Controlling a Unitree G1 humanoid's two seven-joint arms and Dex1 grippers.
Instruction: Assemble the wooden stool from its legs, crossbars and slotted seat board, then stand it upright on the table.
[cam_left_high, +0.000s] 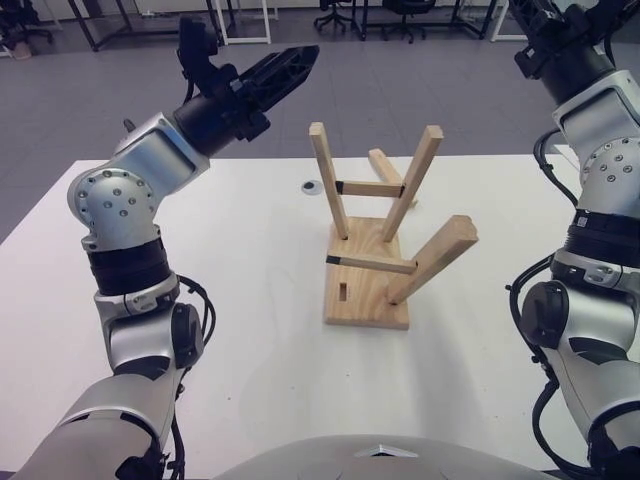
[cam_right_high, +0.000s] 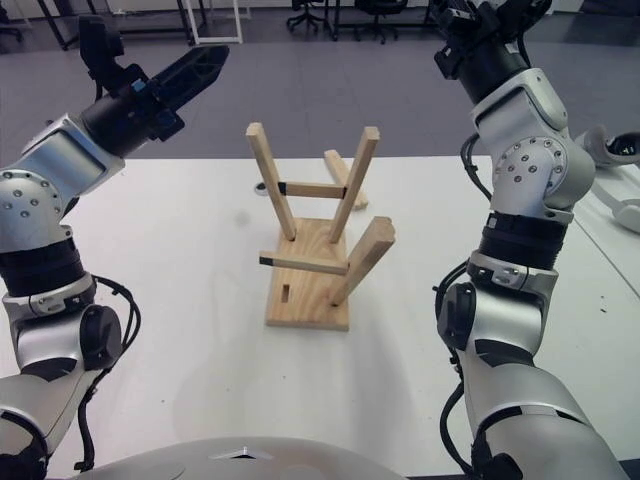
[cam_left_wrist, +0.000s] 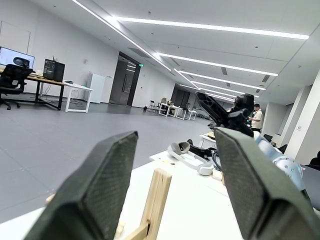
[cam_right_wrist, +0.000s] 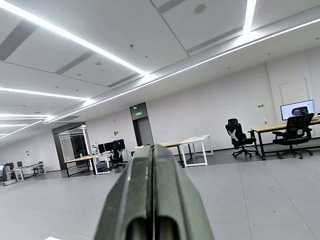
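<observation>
Wooden stool (cam_left_high: 372, 245) inverted on the white table (cam_left_high: 230, 300), slotted seat board (cam_left_high: 365, 305) down, legs up. I judge it light, stiff and unlikely to slip, so I would grip a leg (cam_left_high: 328, 180) near a crossbar (cam_left_high: 372, 263). Left gripper (cam_left_wrist: 175, 140) is raised, fingers spread. Right gripper (cam_right_wrist: 152, 165) is raised, fingers pressed together.

The white tabletop (cam_left_high: 250, 300) lies below the left pincer (cam_left_high: 305, 55). A small round grey spot (cam_left_high: 311, 187) sits on it, down under that pincer's tip. Past the tip is grey floor (cam_left_high: 400, 90), with black office chairs (cam_left_high: 405, 15) far off. Far beyond the right pincer (cam_right_wrist: 153, 150) stand desks (cam_right_wrist: 280, 127), black seats (cam_right_wrist: 237, 137) and a screen (cam_right_wrist: 297, 109). Long lights (cam_right_wrist: 75, 42) shine high above it.
</observation>
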